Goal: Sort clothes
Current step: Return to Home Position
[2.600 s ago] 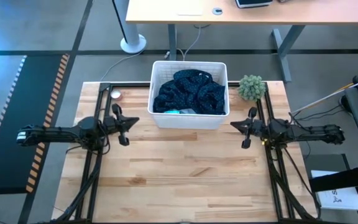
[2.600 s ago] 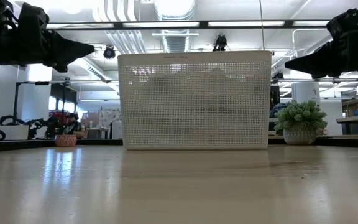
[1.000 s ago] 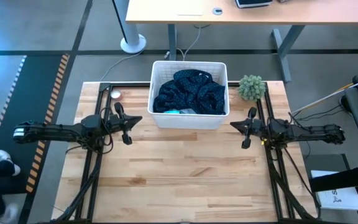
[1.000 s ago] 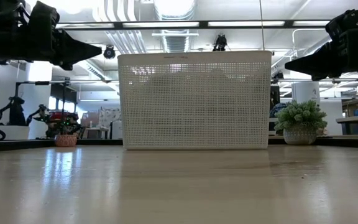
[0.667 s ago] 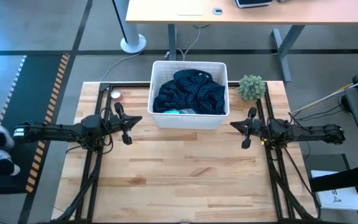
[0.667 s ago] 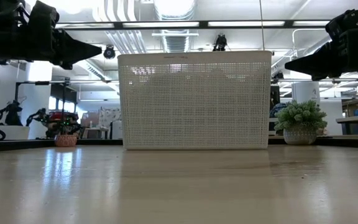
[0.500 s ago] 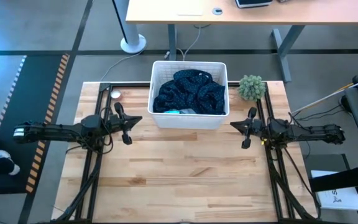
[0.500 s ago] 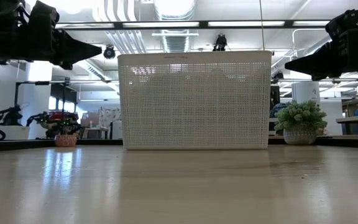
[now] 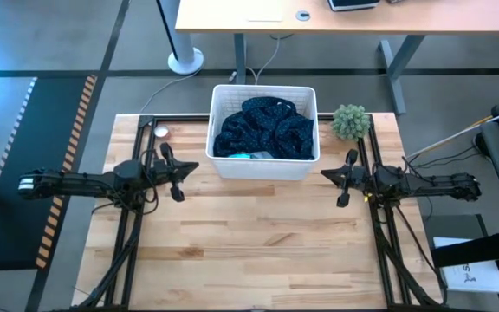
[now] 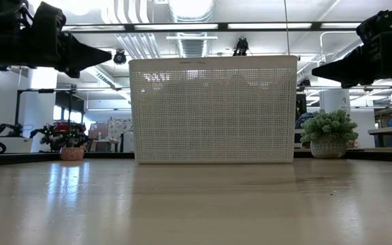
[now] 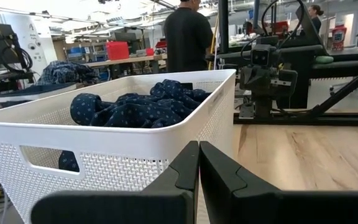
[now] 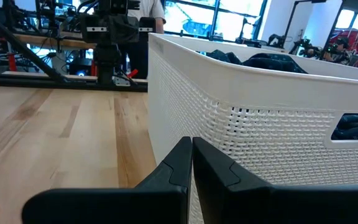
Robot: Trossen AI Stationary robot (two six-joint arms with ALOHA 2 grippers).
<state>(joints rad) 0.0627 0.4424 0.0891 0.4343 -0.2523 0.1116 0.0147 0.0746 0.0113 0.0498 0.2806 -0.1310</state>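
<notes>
both the left gripper (image 9: 178, 170) and right gripper (image 9: 330, 176) hover with jaws together beside the basket (image 9: 264, 169); open above the navy dotted garment (image 9: 267, 127) ahead, then descend.

Nothing here can be read. A white sheet (image 9: 475, 276) lying off the table's right edge carries dark print (too small to make out). The basket (image 9: 263, 165) shows no label.

The white basket (image 9: 263, 165) stands mid-table at the far edge, heaped with navy dotted clothes (image 9: 265, 128); a small green plant (image 9: 350, 121) crowds its right corner. The near tabletop (image 9: 258, 247) lies bare between both arms.
</notes>
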